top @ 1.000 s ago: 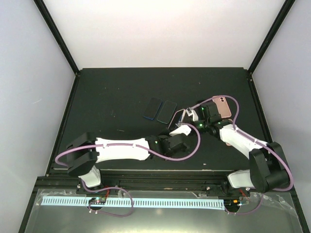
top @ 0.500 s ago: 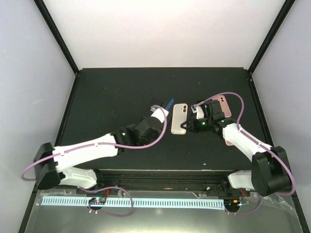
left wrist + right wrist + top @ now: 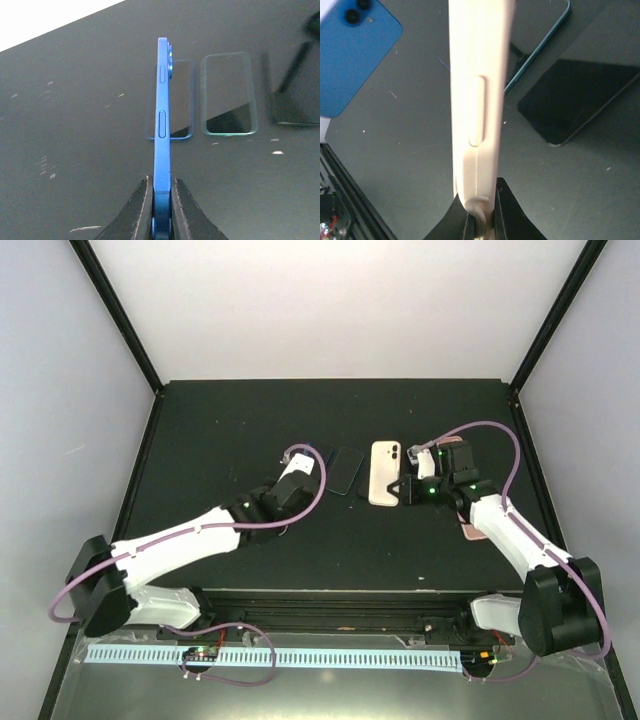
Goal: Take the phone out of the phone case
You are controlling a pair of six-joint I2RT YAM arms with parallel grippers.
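Pinching, both of them. Your left gripper (image 3: 161, 184) is down to a narrow slit on the short end of the blue phone (image 3: 162, 120). Your right gripper (image 3: 479, 194) is clamped just as tight on the end of the cream phone case (image 3: 477, 75).

– And where do you have that case?

– You have it just beside the teal-rimmed phone (image 3: 229, 94), on the right arm's side. The blue phone is on that phone's other side. Your wrist view shows the case edge-on, so you cannot tell whether a phone sits inside.

– Surfaces?

– Your case is matte and soft-looking, with rounded corners and a long moulded button bump. Your blue phone has a flat satin frame, two slim side buttons and a raised camera block. The teal-rimmed phone lies flat, its glass glossy black, on the dark, dusty, faintly reflective table (image 3: 230, 420).
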